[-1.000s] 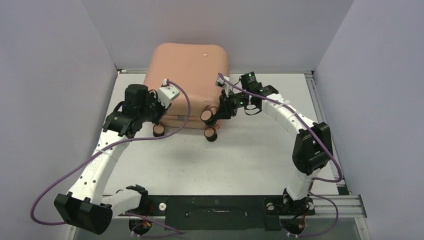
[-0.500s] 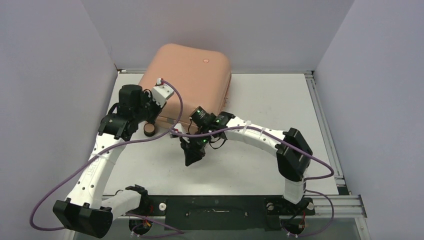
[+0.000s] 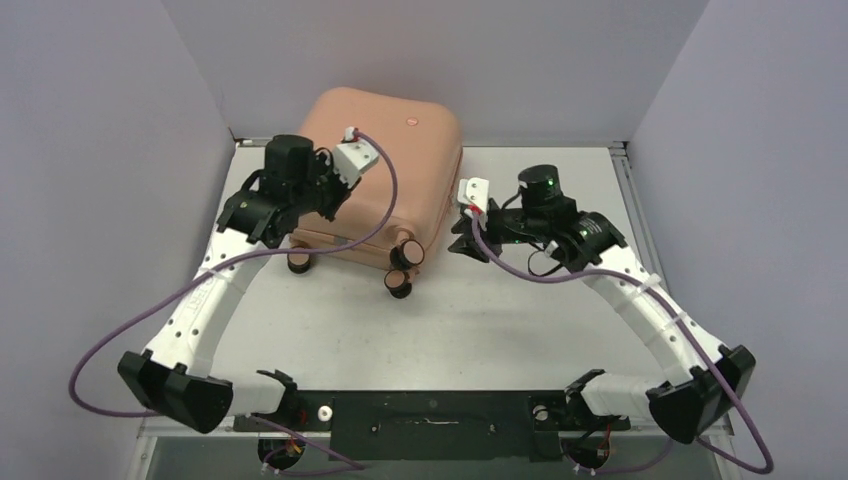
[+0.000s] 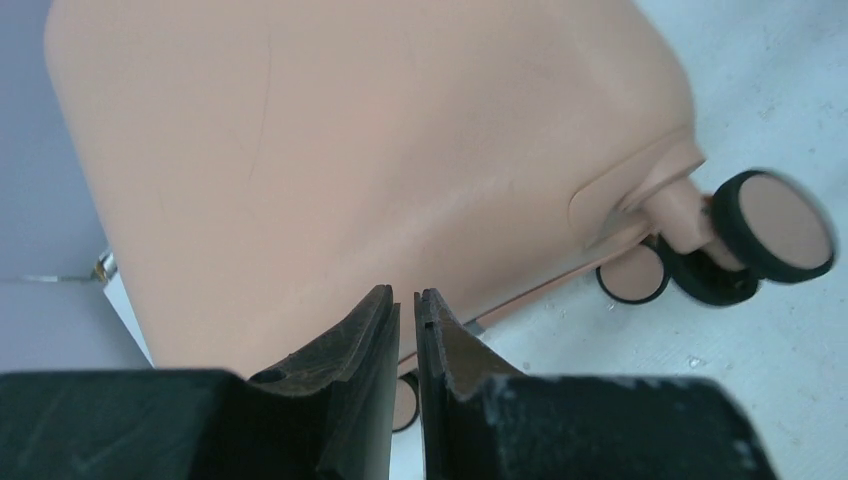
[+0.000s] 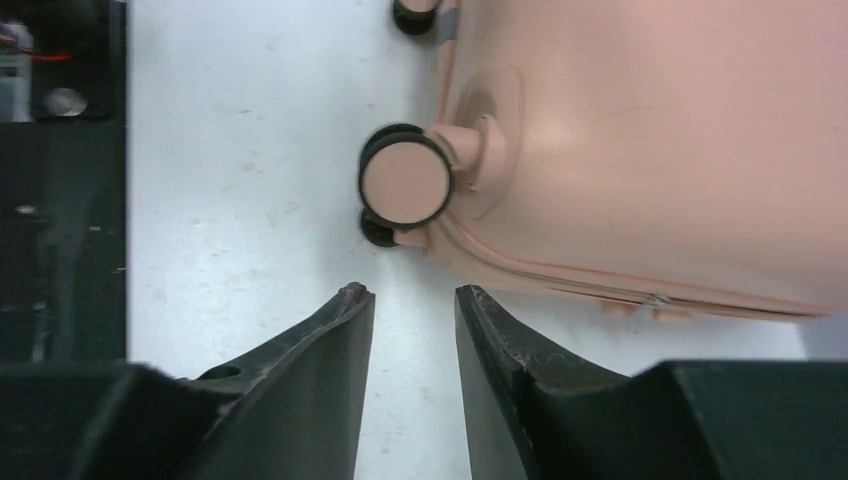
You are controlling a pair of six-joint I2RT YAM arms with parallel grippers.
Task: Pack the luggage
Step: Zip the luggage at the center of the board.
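two-sided approach on the closed salmon-pink hard-shell suitcase (image 3: pixel 420 165), upper centre, probably to shift it: left gripper (image 4: pixel 405 295) nearly shut, right gripper (image 5: pixel 410 292) partly open, both empty.

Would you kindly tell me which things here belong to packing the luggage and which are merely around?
For the job:
- the luggage, closed
- left gripper, shut and empty, by the shell
- right gripper, open and empty, short of the wheels

Merely there:
- the table
- the black base rail
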